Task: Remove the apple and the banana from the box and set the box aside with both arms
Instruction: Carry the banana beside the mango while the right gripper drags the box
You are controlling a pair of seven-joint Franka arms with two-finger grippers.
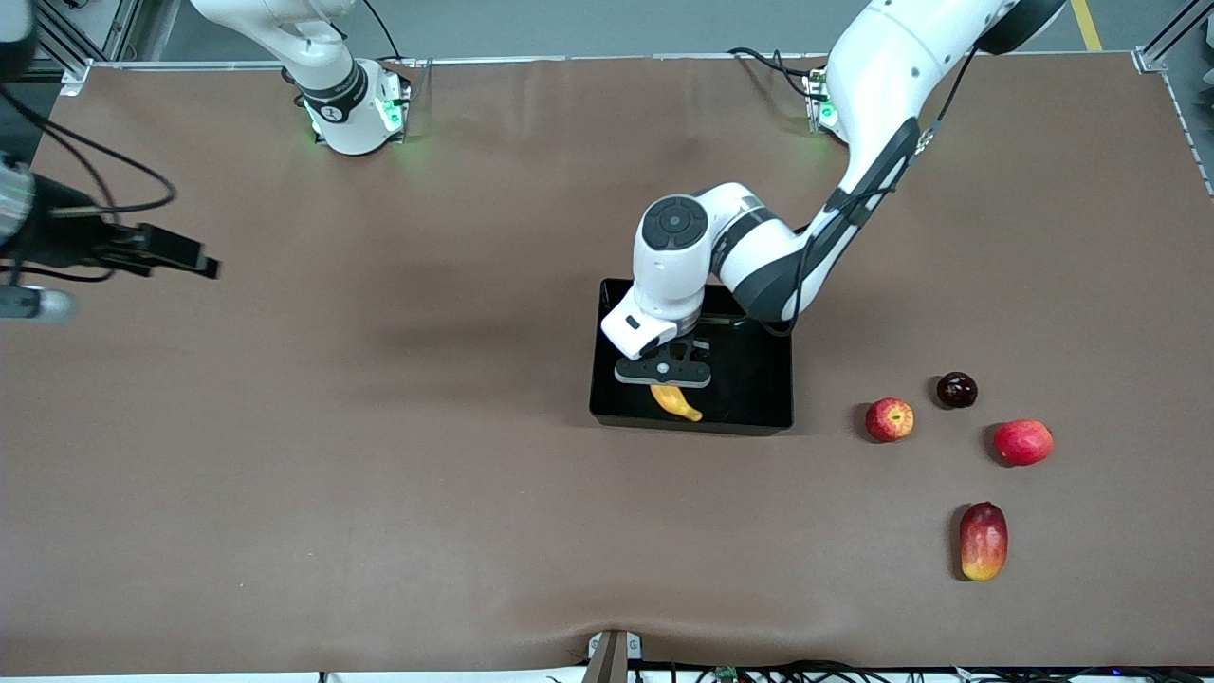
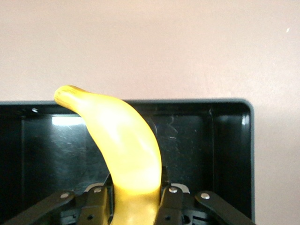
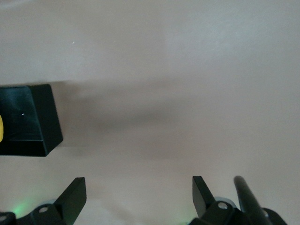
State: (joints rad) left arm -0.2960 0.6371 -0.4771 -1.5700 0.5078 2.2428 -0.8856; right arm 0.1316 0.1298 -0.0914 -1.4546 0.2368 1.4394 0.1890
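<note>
Now L gripper [image 2: 136,199] is up above the box [image 1: 759,398], clamped on the banana [image 2: 117,150] — long axis runs straight out ahead of the fingertips, toward the box wall. Lift has begun. R gripper [image 3: 139,194] waits wide — box well off from it.

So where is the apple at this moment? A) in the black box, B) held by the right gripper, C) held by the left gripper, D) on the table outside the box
D: the apple lies on the table toward the left arm's end, outside the box, while the left gripper is shut on the banana.
</note>
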